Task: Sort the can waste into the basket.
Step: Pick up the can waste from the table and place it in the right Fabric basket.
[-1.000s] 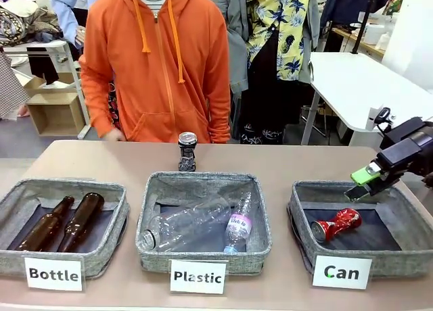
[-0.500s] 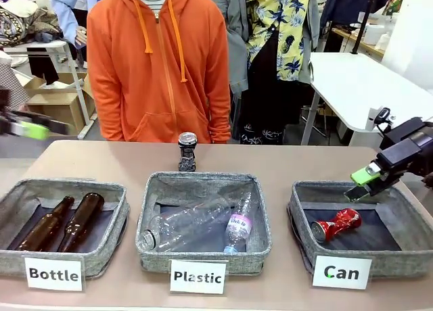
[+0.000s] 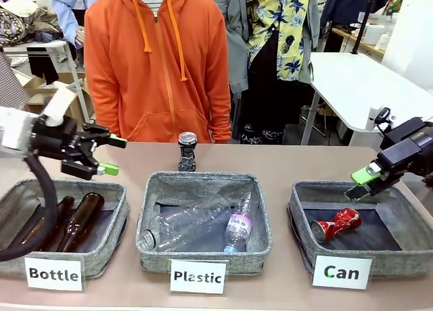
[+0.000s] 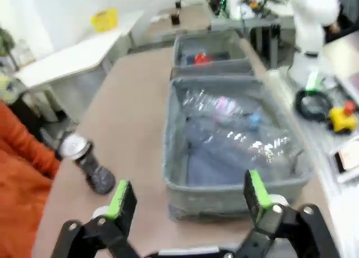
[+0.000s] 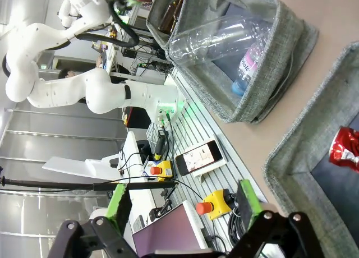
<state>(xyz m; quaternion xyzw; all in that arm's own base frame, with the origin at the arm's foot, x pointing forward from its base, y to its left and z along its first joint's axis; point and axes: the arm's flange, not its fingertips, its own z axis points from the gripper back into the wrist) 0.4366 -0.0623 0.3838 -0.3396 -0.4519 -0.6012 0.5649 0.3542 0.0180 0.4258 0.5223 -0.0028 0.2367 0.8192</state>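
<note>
Left gripper (image 3: pixel 110 155) gapes wide, left of the black can (image 3: pixel 187 152), which stands far-centre behind the Plastic basket (image 3: pixel 153 258) (red can (image 3: pixel 337 224) lies in the Can basket (image 3: pixel 400 262)). Thin, light, slick metal, probably tippy: pinch its crumpled waist.

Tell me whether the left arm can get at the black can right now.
Probably yes: the left gripper is open, with nothing between it and the black can, which stands on bare table behind the Plastic basket.
</note>
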